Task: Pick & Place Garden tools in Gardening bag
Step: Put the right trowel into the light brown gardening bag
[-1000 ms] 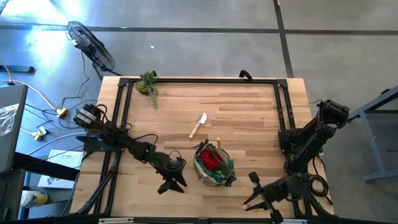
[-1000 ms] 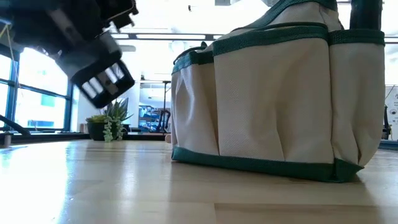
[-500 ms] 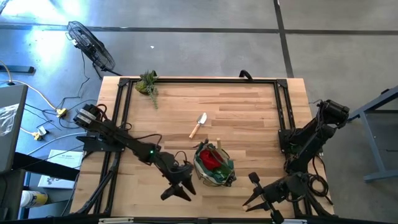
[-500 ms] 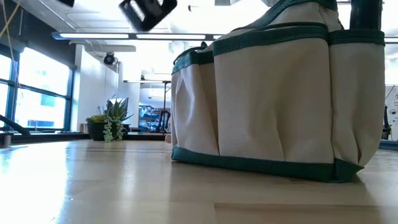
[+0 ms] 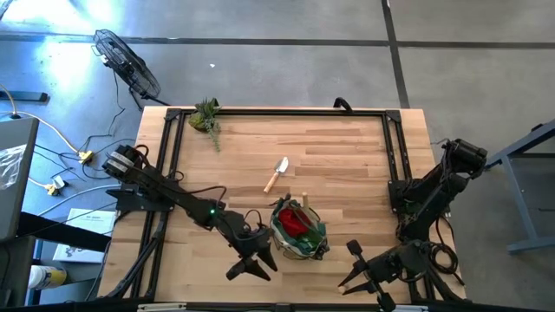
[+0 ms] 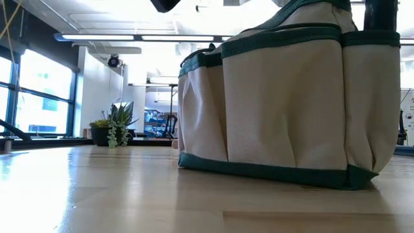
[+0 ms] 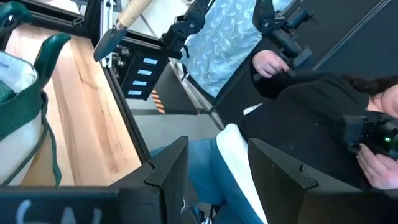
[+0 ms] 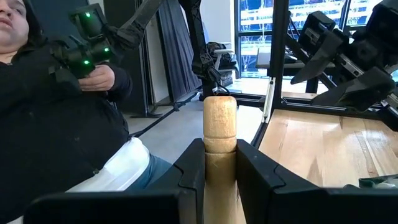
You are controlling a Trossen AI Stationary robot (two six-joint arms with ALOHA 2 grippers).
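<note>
In the high view the tan fabric gardening bag point(image 5: 299, 232) with dark-green trim sits low in the frame, a little right of centre, on the pale wooden table point(image 5: 329, 147). A red fabric glove-like piece point(image 5: 295, 222) shows inside its open mouth.

The left gripper point(image 5: 251, 262) hangs at the lower centre of the high view, just left of the bag and not touching it. In the left wrist view its two dark fingers point(image 7: 169, 174) stand spread with nothing between them. The bag's green-edged wall point(image 7: 18, 93) is off to one side, and a person in dark clothing sits beyond the table edge.

The right gripper point(image 5: 357, 270) is at the lower right of the high view, near the bag's right side but apart from it. In the right wrist view its fingers point(image 8: 193, 167) are pressed against a round light-wood tool handle point(image 8: 220, 127), which stands upright between them. The tool's metal end cannot be seen there.

A wooden-handled metal trowel point(image 5: 277, 173) lies loose at the centre of the table, above the bag in the frame and well apart from both grippers. A leafy green plant clump point(image 5: 206, 115) sits at the table's upper left corner.

In the low view the bag point(image 6: 284, 103) fills the right half, standing upright.
</note>
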